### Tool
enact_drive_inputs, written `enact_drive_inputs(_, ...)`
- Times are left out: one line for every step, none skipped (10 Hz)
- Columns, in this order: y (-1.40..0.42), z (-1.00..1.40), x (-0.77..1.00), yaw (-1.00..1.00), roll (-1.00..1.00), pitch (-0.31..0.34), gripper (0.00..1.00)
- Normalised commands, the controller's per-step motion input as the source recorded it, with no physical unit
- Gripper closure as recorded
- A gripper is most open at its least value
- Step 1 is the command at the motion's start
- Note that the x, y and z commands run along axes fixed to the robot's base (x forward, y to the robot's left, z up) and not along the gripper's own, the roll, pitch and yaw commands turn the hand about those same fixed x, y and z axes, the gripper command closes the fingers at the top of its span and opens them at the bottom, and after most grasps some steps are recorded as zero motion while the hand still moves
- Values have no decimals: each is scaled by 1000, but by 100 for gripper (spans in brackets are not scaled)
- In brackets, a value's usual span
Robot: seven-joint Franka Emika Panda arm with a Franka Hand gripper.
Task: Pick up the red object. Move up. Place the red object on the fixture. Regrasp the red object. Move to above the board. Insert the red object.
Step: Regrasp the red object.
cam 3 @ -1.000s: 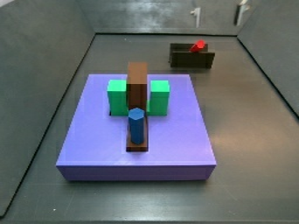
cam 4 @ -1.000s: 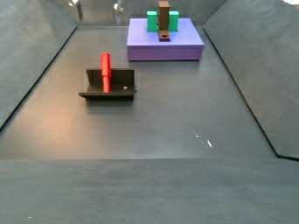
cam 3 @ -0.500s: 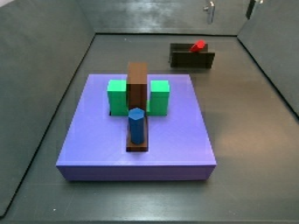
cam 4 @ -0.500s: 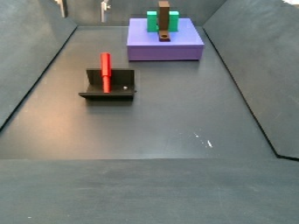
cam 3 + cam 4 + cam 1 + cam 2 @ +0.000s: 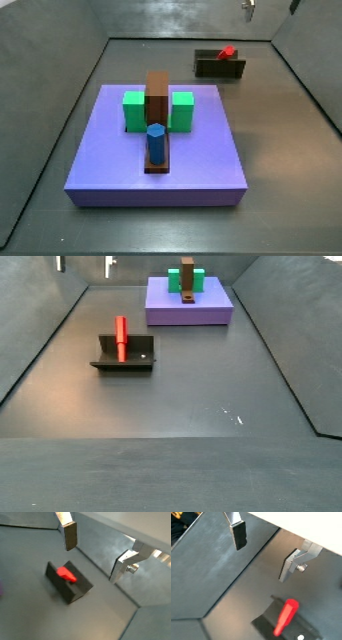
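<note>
We judge the placing done and the regrasp next: the red object [image 5: 120, 338] rests on the fixture [image 5: 124, 359], and the end effector [image 5: 100, 554] hangs high above it, fingers [image 5: 238, 537] apart and empty. Next we would bring the end effector down over the fixture and line its jaws across the peg's slim sides. In a side view the peg's long axis slants up out of the fixture, pointing roughly toward the board [image 5: 189, 308], which sits well apart.

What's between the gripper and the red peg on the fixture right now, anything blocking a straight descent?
Nothing visible. The gripper hangs open, high above the fixture; the red object lies on it, with only open air between in both wrist views.
</note>
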Motion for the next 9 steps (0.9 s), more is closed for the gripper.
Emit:
enact_drive_inputs(0,-26,29,171,1000,54,0)
enact_drive_inputs(40,0,0,151,1000,189,0)
enact_drive_inputs(14,0,0,226,1000,209,0)
enact_drive_inputs(0,0,0,374,1000,249,0)
enact_drive_inputs(0,0,0,417,1000,263,0)
enact_drive_inputs(0,-60,-14,511,1000,54,0)
enact_drive_inputs(0,-434,-151,651,843,-37,0)
enact_drive_inputs(0,-666,-220,520,631,-37,0)
enact_drive_inputs(0,-689,-203,523,580,0,0)
